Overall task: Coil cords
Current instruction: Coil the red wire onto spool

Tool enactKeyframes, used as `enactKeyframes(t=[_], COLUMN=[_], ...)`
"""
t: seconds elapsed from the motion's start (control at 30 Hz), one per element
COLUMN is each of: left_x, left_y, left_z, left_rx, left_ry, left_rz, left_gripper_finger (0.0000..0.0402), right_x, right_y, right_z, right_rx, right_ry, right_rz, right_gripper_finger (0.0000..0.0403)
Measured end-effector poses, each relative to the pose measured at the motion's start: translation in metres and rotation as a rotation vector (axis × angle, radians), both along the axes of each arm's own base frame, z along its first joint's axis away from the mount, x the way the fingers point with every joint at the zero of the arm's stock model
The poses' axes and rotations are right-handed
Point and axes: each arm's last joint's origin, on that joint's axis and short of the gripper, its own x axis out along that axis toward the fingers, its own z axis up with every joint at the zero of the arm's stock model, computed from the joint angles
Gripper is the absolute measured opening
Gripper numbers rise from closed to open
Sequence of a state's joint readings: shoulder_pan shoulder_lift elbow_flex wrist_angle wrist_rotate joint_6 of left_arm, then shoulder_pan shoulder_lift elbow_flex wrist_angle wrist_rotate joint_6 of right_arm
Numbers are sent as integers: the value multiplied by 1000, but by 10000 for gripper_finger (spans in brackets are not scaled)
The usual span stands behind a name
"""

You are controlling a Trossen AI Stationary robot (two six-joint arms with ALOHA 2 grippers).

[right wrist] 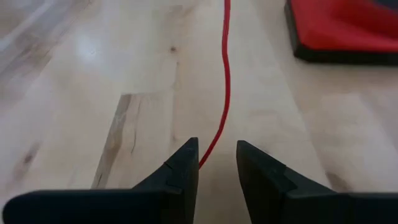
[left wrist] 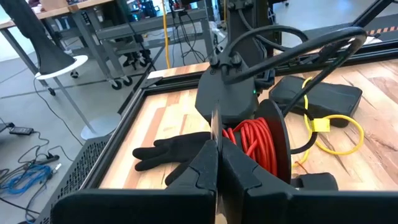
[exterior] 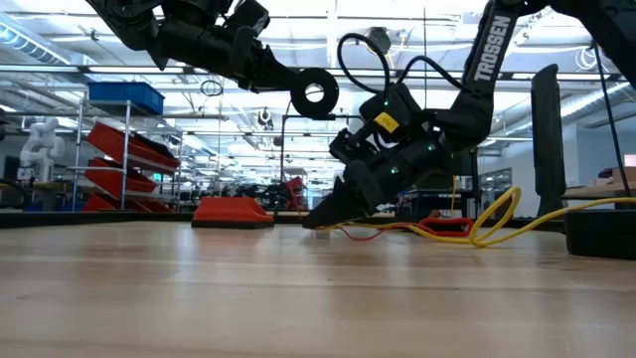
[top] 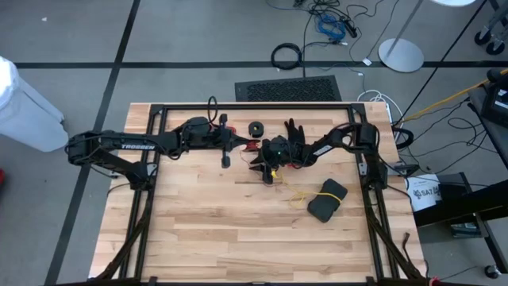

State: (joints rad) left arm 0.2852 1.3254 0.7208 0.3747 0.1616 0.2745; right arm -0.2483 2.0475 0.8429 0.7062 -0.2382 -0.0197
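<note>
Lay near the table's point(top: 198, 238) middle, toward its far edge: both grippers, left gripper point(top: 238, 146) reaching in from the left, right gripper point(top: 264, 170) from the right, close together. Sat behind them, a spare reel point(top: 255, 128) and a glove point(top: 295, 131), the glove right of the reel. Rested nearer and to the right, a pouch point(top: 326, 199), with one cord point(top: 297, 196) looped just left of it. Ran ahead between the right gripper's parted fingers point(right wrist: 180, 174), along the tabletop, the other cord point(right wrist: 224, 81).
</note>
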Motion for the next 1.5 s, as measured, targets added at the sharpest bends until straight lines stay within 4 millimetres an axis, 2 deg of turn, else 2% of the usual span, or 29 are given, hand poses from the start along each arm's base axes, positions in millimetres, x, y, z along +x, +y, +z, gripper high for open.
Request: enactKeyframes(t=[0.73,0.9,1.13,1.5], left_x=[0,0,0,-2], left_y=[0,0,0,-1], left_z=[0,0,0,-8], left_rx=[-1,-1,-1,3], left_ry=[-3,-3,-4,87], left_rz=[1,1,1,-15], left_gripper_finger=[6,6,6,6], right_x=[4,4,4,-2], right_y=[-4,-4,-4,-10], right_z=[7,6,6,-2], right_rx=[-49,-45,-53,-21], right_ry=[-87,-81,-73,22], right_rz=[-84,-86,-81,-145], right_gripper_finger=[91,71,8,1])
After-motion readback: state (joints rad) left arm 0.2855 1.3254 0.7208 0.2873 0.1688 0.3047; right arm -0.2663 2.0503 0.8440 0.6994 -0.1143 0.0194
